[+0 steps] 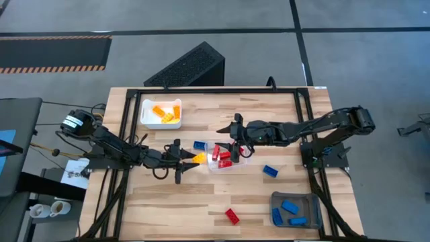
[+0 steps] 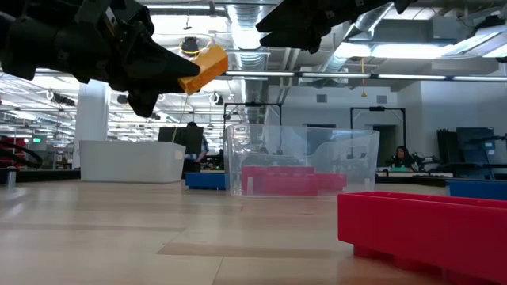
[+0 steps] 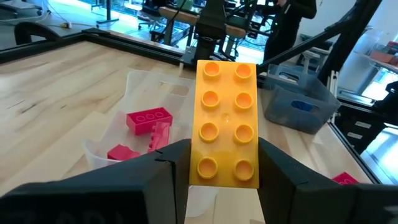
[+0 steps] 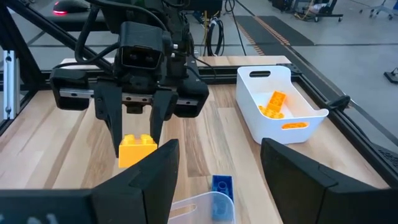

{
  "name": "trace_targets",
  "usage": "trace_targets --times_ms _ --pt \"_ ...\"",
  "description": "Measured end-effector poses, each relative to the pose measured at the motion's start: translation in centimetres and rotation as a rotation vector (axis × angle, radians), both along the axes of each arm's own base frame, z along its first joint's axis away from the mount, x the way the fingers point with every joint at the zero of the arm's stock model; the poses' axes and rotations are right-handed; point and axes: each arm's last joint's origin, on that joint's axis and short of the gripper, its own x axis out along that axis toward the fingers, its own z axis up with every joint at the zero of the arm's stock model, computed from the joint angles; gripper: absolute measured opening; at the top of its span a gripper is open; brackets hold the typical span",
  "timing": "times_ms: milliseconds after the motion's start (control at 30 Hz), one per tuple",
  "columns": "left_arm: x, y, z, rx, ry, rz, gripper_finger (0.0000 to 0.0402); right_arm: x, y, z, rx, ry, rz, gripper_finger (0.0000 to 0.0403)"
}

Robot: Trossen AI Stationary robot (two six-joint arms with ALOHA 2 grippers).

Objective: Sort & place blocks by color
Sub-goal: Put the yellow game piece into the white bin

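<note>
Left tool has a yellow-orange block pinched midair beside the clear tray (reds inside); right tool spread, hovering above.

Place: a robotics lab in a large open industrial hall.
Ceiling: exposed ducts and pipes with strip lights.
Floor: grey concrete with a hazard-striped mat.
Bench: wooden table in a black frame.
Background: more workstations, a seated person.
</note>
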Motion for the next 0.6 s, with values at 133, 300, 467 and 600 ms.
trace_targets --times_ms 133,300,467,600 --pt "0.0 0.1 0.0 0.002 0.002 0.006 0.0109 0.0 0.0 0.0 0.0 0.0 0.0 0.0249" --pt "0.1 0.3 0.0 -0.002 0.003 0.03 0.0112 0.0 0.2 0.0 0.0 0.0 0.005 0.0249" --pt "0.0 0.8 0.2 0.028 0.013 0.071 0.0109 -0.1 0.7 0.0 -0.001 0.004 0.022 0.0249" --pt "-0.4 2.3 0.6 0.039 0.066 0.15 0.011 -0.1 0.8 0.0 -0.005 0.005 0.028 0.0249"
